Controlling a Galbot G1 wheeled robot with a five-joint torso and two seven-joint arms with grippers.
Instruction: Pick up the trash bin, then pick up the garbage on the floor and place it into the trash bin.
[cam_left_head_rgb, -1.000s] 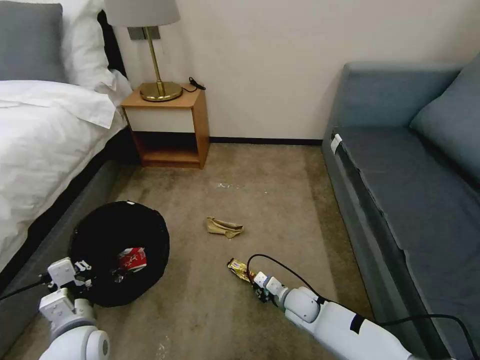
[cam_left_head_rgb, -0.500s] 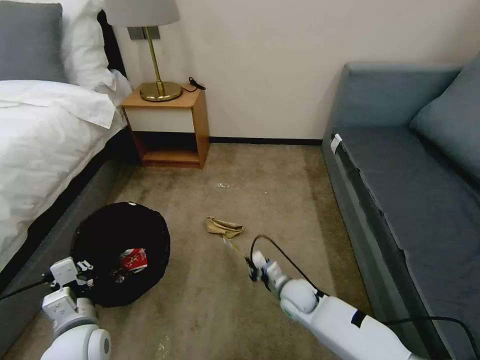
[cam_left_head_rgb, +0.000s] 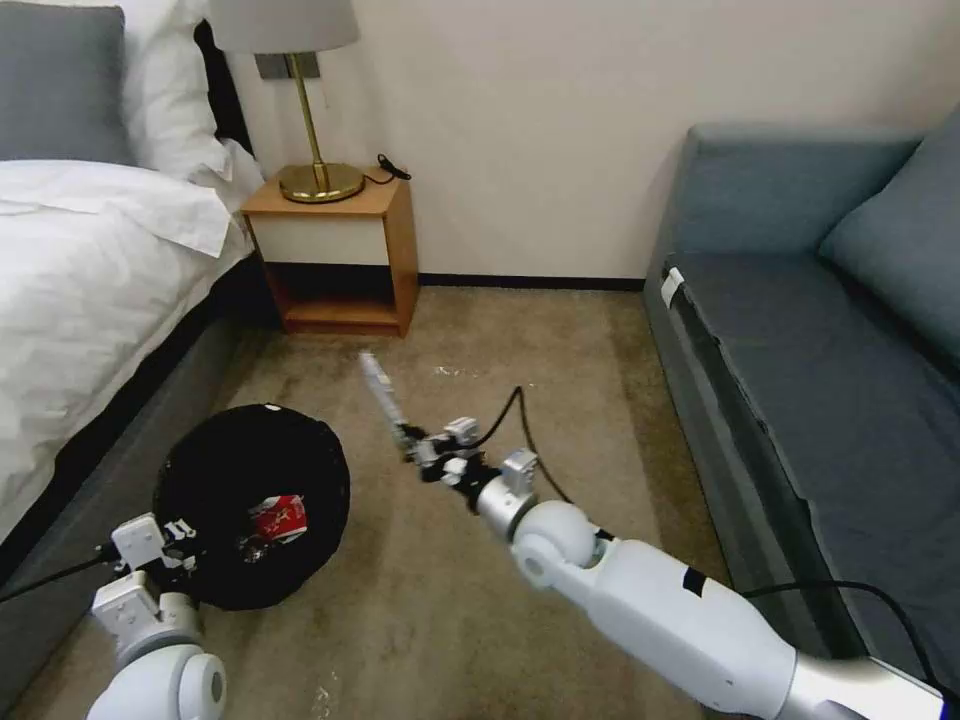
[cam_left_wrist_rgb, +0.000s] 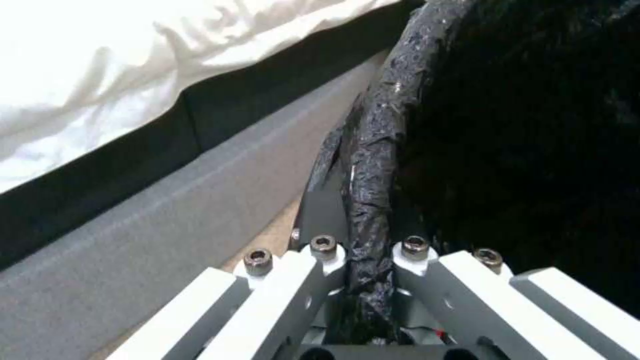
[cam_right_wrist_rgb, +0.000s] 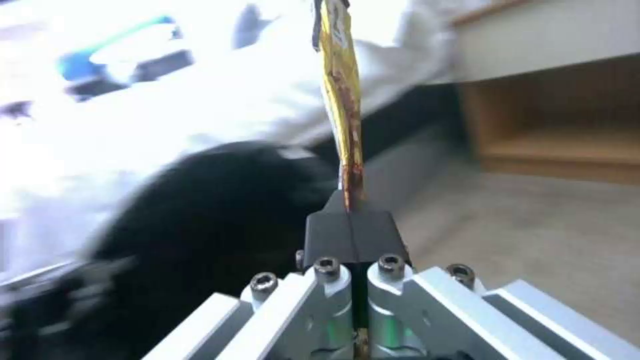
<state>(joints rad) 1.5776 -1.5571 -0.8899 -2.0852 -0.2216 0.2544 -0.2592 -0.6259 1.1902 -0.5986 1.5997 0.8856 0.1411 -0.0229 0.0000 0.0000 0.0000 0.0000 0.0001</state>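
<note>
Pinched together on the brown-gold candy wrapper (cam_left_head_rgb: 380, 395), fingers of the right gripper (cam_left_head_rgb: 412, 448) in the head view, raised above the carpet (cam_left_head_rgb: 560, 400) just right of the trash bin (cam_left_head_rgb: 250, 500), arm reaching in from the lower right. Wrapper sticking up and away from the fingertips as a thin tilted strip, pointing toward the nightstand (cam_left_head_rgb: 335, 255). Round black bin on the carpet beside the bed (cam_left_head_rgb: 90, 280), tipped so its mouth faces the camera, red snack packet (cam_left_head_rgb: 280, 518) lying inside. Left gripper (cam_left_head_rgb: 170, 545) at the near rim of the bin, low on the left. Sofa (cam_left_head_rgb: 820, 380) along the right, brass lamp (cam_left_head_rgb: 310, 120) on the nightstand. Left wrist view next: left gripper (cam_left_wrist_rgb: 363, 255) clamped on the bin's rim, crinkled black liner (cam_left_wrist_rgb: 373, 165) caught between the two fingers (cam_left_wrist_rgb: 323, 210), dark interior of the trash bin (cam_left_wrist_rgb: 533, 140) to one side, grey bed base and white sheet (cam_left_wrist_rgb: 100, 65) to the other. Right wrist view last: dark pads (cam_right_wrist_rgb: 350, 232) of the right gripper (cam_right_wrist_rgb: 351, 212) pressed tight with no gap, candy wrapper (cam_right_wrist_rgb: 340, 90) standing straight out from between them, edge on, gold with a brown seam. Beyond it, blurred, the black trash bin (cam_right_wrist_rgb: 200, 220), white bedding, and the wooden nightstand (cam_right_wrist_rgb: 553, 110) over carpet.
</note>
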